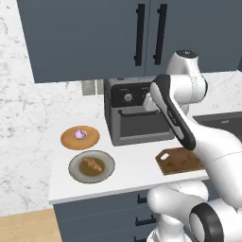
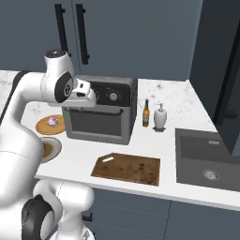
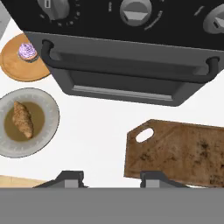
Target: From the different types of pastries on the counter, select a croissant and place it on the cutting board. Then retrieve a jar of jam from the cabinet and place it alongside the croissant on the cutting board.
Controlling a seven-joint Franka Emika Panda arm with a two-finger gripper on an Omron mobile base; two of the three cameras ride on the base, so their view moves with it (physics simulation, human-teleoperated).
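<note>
So the arm is up high over the counter (image 1: 127, 165), with the hand parked in front of the toaster oven (image 1: 137, 113) and looking down past its door. In the hand view the gripper (image 3: 111, 177) has its two dark tips poking up at 6 o'clock, spread wide apart with nothing pinched between them, just bare counter under them.

The croissant (image 3: 22, 119) is sitting on a grey plate (image 3: 48, 109) at about 9 o'clock in the hand view, lying roughly lengthwise on a brownish centre. From the left base view the same croissant (image 1: 93, 164) shows on that plate at about 8 o'clock, near the front edge of the counter. Right behind it, touching or nearly so, is a round wooden plate (image 1: 71, 139) with a purple-frosted cupcake (image 1: 79, 134) on it.

The cutting board (image 3: 183, 153) is at 4 o'clock in the hand view, handle hole pointing toward the croissant's side, and there's nothing on it. It's well apart from the croissant's plate, with open counter between them.

Both cabinet doors (image 1: 104, 33) above are closed. In the right base view there's a dark bottle (image 2: 146, 114) and a white soap dispenser (image 2: 160, 117) just beside each other at the oven's right, and a sink (image 2: 206, 159) at 3 o'clock.
</note>
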